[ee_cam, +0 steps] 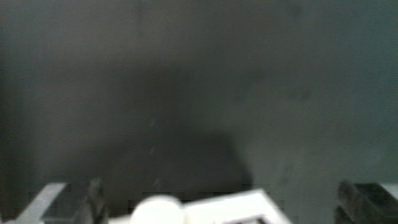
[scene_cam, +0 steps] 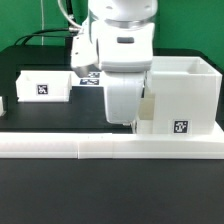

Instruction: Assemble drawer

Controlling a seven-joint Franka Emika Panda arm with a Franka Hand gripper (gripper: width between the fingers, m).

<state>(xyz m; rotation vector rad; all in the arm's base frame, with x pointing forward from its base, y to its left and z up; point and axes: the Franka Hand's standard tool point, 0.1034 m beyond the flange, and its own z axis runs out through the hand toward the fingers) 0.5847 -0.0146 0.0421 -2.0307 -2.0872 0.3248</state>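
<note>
**Gripper low beside housing, jaws released**

Exterior view, near to far.
- The black table (scene_cam: 110,195) fills the foreground.
- The barrier (scene_cam: 60,147) lies behind it, low and white, running across the full width.
- The housing (scene_cam: 182,95) stands just past the barrier, at 3 o'clock from the frame's centre. It is upright with an open top and carries one tag low on its near face.
- The gripper (scene_cam: 122,120) hangs at centre, down at the height of the housing's lower half, against its 9 o'clock wall. I cannot tell whether it touches the wall or is just beside it. The fingertips cannot be made out here.
- A tray (scene_cam: 45,86) sits at 9 o'clock from the gripper, well apart, with its tag facing the camera.
- The marker board (scene_cam: 90,80) lies flat, farther back between the tray and the arm, and the arm partly hides it.

Wrist view, dark and blurred.
- The fingers (ee_cam: 63,205) stand wide apart, so the jaws are released.
- A white knobbed part (ee_cam: 222,208) lies between them, with a rounded knob (ee_cam: 153,211).
- A dark gap shows on each side of this part, and neither finger appears to touch it.
- Beyond the part there is only a dark blur.
</note>
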